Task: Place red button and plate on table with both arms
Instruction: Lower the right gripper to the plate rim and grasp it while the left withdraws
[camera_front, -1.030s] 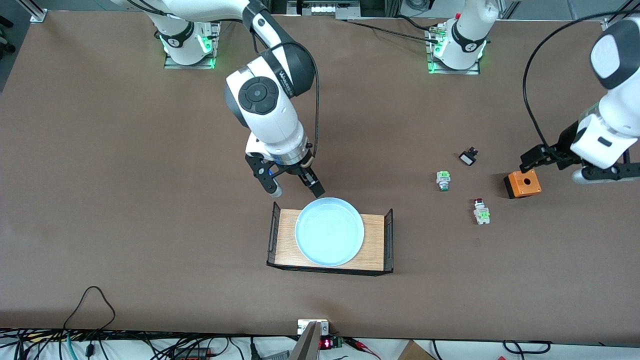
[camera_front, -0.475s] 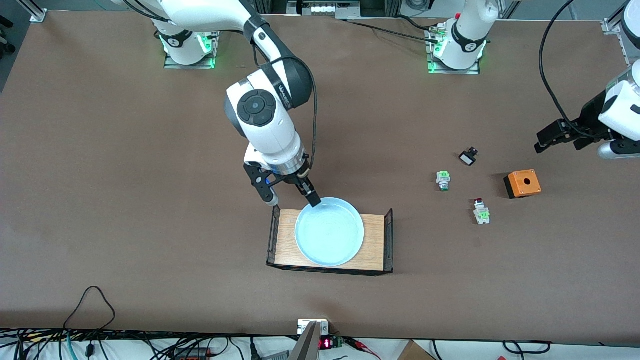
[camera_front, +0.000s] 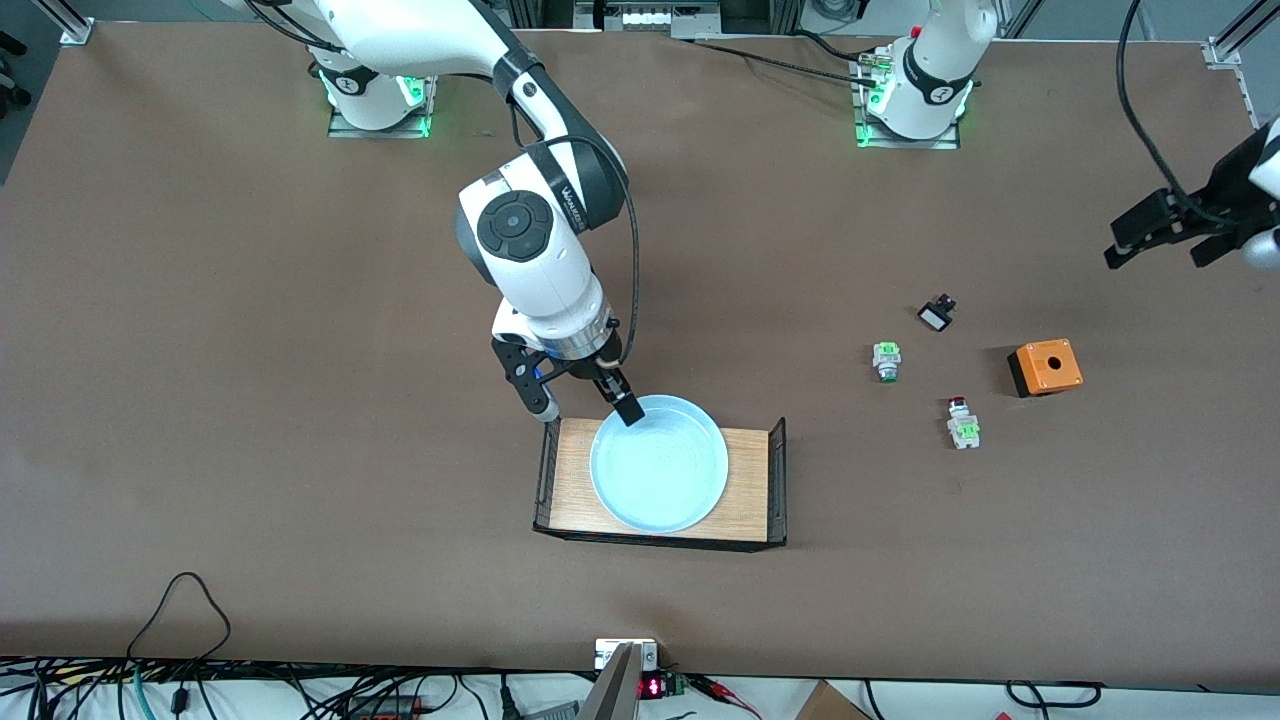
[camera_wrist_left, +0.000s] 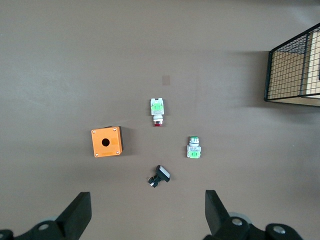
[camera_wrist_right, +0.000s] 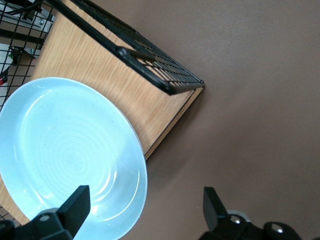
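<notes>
The pale blue plate (camera_front: 658, 463) lies on a small wooden tray (camera_front: 568, 480) with black wire ends. My right gripper (camera_front: 588, 408) is open and low over the plate's rim, one finger over the plate, the other outside it. In the right wrist view the plate (camera_wrist_right: 65, 160) has its rim between the fingers of the right gripper (camera_wrist_right: 145, 212). The red button (camera_front: 962, 422) lies on the brown table (camera_front: 250, 350) toward the left arm's end; it also shows in the left wrist view (camera_wrist_left: 157, 110). My left gripper (camera_front: 1165, 238) is open and empty, high over bare table (camera_wrist_left: 145, 220).
An orange box (camera_front: 1045, 367) with a round hole, a green-and-white piece (camera_front: 886, 360) and a black-and-white piece (camera_front: 937, 315) lie near the red button. The left wrist view shows the box (camera_wrist_left: 106, 142), both pieces (camera_wrist_left: 194, 149) (camera_wrist_left: 159, 176) and the tray's wire end (camera_wrist_left: 295, 65).
My right gripper has come down toward the plate's rim, one finger now over the plate. My left gripper has risen away from the orange box toward the left arm's end.
</notes>
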